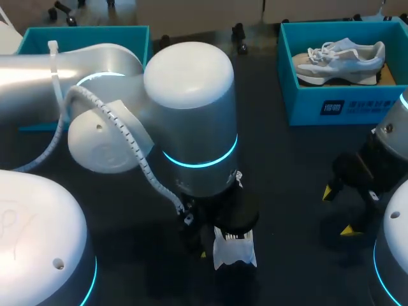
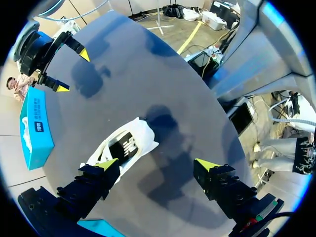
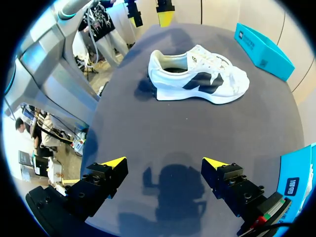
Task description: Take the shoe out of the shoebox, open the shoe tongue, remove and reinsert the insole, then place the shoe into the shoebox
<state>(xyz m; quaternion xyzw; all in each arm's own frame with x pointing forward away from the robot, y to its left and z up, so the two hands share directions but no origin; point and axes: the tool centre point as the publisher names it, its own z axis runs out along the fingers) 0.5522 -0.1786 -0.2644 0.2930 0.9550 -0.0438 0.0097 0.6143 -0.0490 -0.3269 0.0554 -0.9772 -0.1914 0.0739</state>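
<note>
We judge the first step done: one shoe (image 3: 197,74) stands on its sole out on the bench (image 1: 287,159), well apart from the shoebox (image 1: 344,105) at 1 o'clock in the head view (a second shoe (image 1: 338,57) lies inside that box). We cannot tell whether the tongue has been opened or the insole handled, since the collar shows only a dark opening. At the least the return to the box is left, and likely the tongue and insole work too.

Our left claw (image 2: 157,165) is spread wide and holds nothing. The shoe lies on the bench well below its fingers, not touching them. From above, our left arm covers most of the shoe, which peeks out at 6 o'clock on the bench.

Our right claw (image 3: 164,163) is equally spread and empty, with the shoe well ahead of it, side-on. In the head view this claw sits at about 3 o'clock from the shoe, apart from it. A further teal box (image 1: 83,30) sits at 11 o'clock.
</note>
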